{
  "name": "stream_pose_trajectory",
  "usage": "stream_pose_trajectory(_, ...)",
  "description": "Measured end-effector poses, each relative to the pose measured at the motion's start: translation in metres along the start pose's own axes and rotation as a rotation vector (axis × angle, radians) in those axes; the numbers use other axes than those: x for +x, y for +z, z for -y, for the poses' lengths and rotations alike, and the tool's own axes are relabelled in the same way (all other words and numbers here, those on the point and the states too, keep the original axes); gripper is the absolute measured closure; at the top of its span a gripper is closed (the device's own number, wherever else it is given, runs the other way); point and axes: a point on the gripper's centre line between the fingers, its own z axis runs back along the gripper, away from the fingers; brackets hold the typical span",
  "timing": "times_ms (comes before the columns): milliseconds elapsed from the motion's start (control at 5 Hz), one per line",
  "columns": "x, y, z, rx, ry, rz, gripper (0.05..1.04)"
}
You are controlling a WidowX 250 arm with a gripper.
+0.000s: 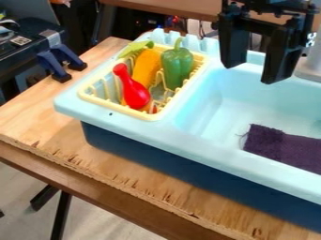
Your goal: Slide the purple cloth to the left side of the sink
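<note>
We see the gripper (253,72) over the back part of the pale blue sink (188,140), its two fingers apart w/ nothing between them. Nearest below it are the dark purple cloth (282,147), lying in the basin toward the front, and the green pepper (177,65), upright in the yellow rack (140,114) at the sink's left end in view. A long yellow thing w/ a green top (146,65) leans beside the pepper, & a red, narrow-necked thing (134,93) is nearer the front.

Handling, as we judge it: the cloth is prob. light, limp & grippy, no risk of breaking — we'd pinch a raised fold or its near-left corner, b/c a flat patch gives the fingers little to bite. The pepper looks like smooth, hollow plastic: light, fairly stiff, maybe a bit slippery. We'd take it across its upper body, fingers either side — the stem's thin & could twist.
</note>
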Motion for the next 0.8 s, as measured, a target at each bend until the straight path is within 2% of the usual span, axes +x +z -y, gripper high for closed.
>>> stream_pose_trajectory(200,-0.001,-0.012,-0.001,-0.004,0.003,-0.041,0.081)
stream_pose_trajectory(400,0.009,-0.028,0.010,0.019,0.011,0.001,0.081)
stream_pose_trajectory(600,0.024,-0.042,0.031,0.012,-0.035,0.024,0.081)
stream_pose_trajectory(800,0.041,-0.066,0.046,-0.004,-0.089,0.039,0.081)
